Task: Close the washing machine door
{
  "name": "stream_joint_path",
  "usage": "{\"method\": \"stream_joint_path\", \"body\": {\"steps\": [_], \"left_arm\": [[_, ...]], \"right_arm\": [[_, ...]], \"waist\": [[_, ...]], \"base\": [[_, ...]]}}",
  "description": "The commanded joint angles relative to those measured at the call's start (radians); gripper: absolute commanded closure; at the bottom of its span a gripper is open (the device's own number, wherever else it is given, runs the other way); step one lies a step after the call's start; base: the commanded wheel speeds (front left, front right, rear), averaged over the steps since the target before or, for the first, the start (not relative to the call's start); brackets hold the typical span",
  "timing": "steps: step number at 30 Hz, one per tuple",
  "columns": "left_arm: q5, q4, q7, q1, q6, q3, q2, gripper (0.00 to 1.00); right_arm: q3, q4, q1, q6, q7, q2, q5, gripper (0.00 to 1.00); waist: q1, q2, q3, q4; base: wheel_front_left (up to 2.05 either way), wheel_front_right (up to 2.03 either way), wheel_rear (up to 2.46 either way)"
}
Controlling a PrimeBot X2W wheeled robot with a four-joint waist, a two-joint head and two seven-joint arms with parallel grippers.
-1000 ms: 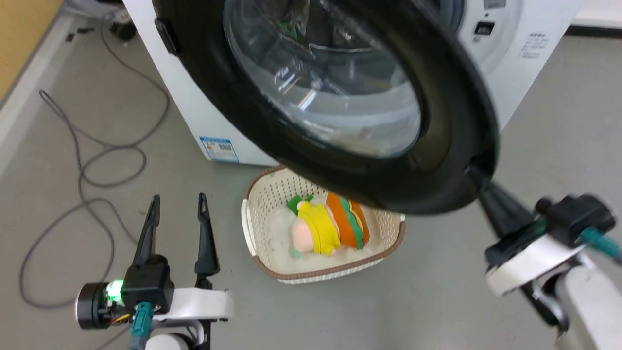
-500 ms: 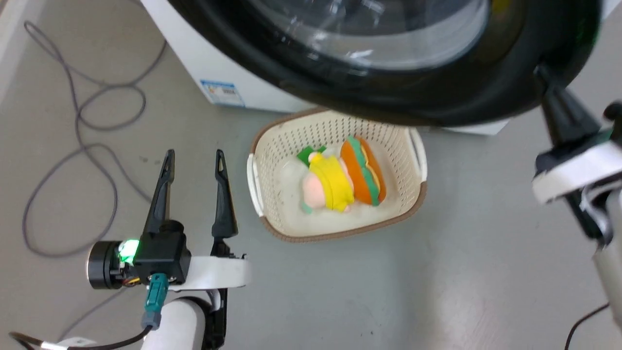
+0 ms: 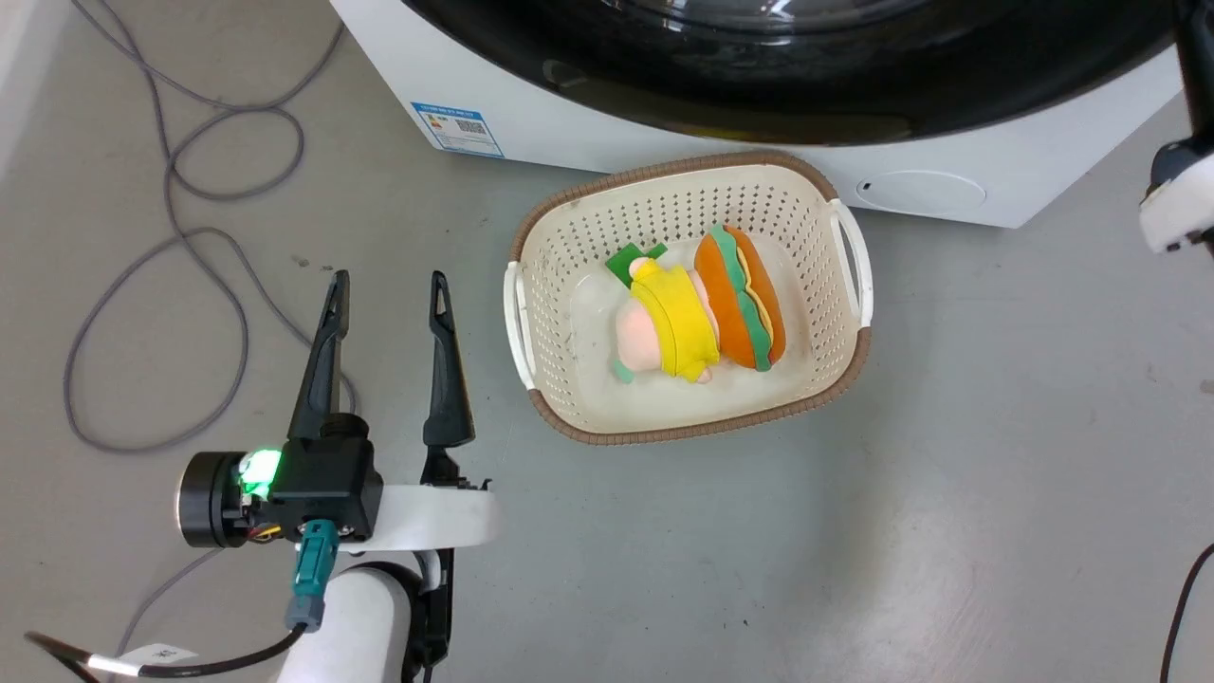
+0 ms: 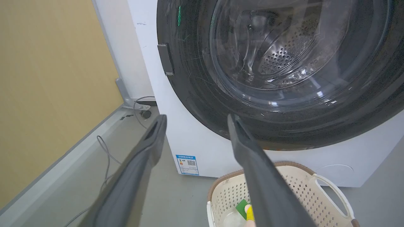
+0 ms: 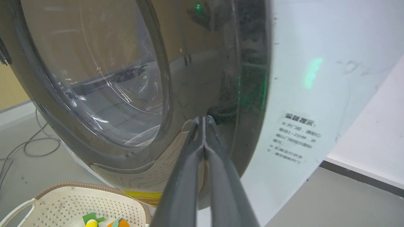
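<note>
Washing machine door (image 5: 132, 78) touches the right claw (image 5: 204, 119), fingers pressed together; left claw (image 3: 389, 281) is spread.

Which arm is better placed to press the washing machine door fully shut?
Right, probably. The right gripper, fingers together, has its tips at the black rim of the washing machine door. The left gripper is open and low over the floor beside the basket, away from the door.

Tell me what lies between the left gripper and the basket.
Bare grey floor lies between the left gripper and the basket, seen in the head view.
</note>
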Motion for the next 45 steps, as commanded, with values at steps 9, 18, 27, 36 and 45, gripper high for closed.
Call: {"method": "stream_joint_path", "body": {"steps": [9, 18, 27, 36, 45], "left_arm": [[0.005, 0.006, -0.005, -0.018, 0.011, 0.008, -0.001, 0.00], [0.006, 0.029, -0.005, 0.023, 0.011, 0.044, 0.017, 0.00], [0.009, 0.054, -0.005, 0.075, 0.004, 0.063, 0.034, 0.00], [0.008, 0.074, -0.005, 0.159, 0.006, 0.078, 0.044, 0.00], [-0.009, 0.079, -0.005, 0.238, -0.002, 0.094, 0.041, 0.00]], "right_arm": [[-0.028, 0.045, -0.055, -0.002, -0.005, 0.011, -0.014, 1.00], [-0.118, -0.162, 0.098, -0.002, -0.005, 0.057, -0.037, 1.00], [-0.246, -0.406, 0.344, -0.002, -0.005, 0.178, -0.108, 1.00], [-0.196, -0.464, 0.572, -0.002, -0.005, 0.275, -0.089, 1.00], [-0.174, -0.434, 0.748, -0.002, -0.005, 0.355, -0.029, 0.00]], "waist": [[-0.0001, 0.0000, -0.017, -0.022], [-0.0001, 0.0000, -0.117, -0.095], [-0.0001, 0.0000, -0.235, -0.188], [-0.0001, 0.0000, -0.347, -0.249], [-0.0001, 0.0000, -0.439, -0.264]], "base": [[0.00, 0.00, 0.00], [0.00, 0.00, 0.00], [0.00, 0.00, 0.00], [0.00, 0.00, 0.00], [0.00, 0.00, 0.00]]}}
